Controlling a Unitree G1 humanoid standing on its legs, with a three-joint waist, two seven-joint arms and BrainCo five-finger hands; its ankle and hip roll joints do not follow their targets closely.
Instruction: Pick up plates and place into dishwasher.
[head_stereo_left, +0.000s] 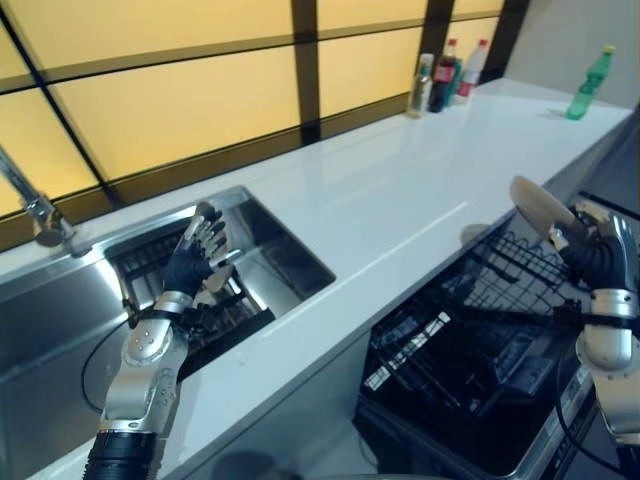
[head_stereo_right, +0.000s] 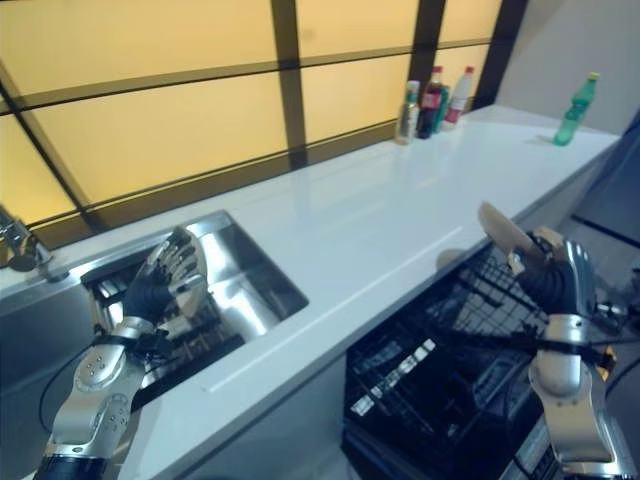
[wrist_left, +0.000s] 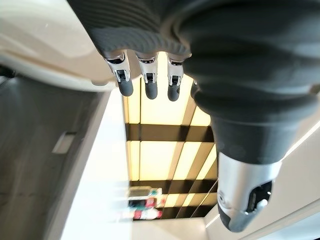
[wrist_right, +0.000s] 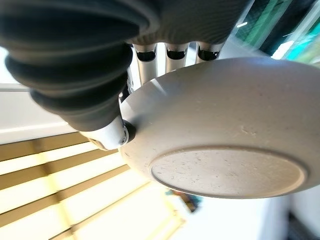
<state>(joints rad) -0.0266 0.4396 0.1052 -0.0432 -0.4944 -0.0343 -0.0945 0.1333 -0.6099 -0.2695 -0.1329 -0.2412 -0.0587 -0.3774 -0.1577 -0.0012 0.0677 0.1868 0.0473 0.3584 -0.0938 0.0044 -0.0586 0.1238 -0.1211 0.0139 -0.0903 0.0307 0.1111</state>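
My right hand (head_stereo_left: 598, 262) hides the lower rim of the plate (head_stereo_left: 543, 210) it grips, fingers behind, thumb in front. The plate stands tilted on edge above the dishwasher (head_stereo_left: 470, 370) rack, rim pointing up toward the counter (head_stereo_left: 400, 190). My left hand (head_stereo_left: 198, 255) hangs over the sink (head_stereo_left: 280, 250), fingers loose, holding nothing.

Matt, faintly speckled stone-coloured ceramic plate (wrist_right: 220, 140), glossy smooth white countertop (head_stereo_left: 400, 190), brushed reflective steel sink (head_stereo_left: 270, 250), shiny metal tap (head_stereo_left: 35, 205), black coated wire dishwasher rack (head_stereo_left: 470, 330), translucent green plastic bottle (head_stereo_left: 588, 84)

Sink (head_stereo_left: 290, 262) left of dishwasher (head_stereo_left: 470, 370) (bottles (head_stereo_left: 445, 78) behind, on counter (head_stereo_left: 400, 195)).
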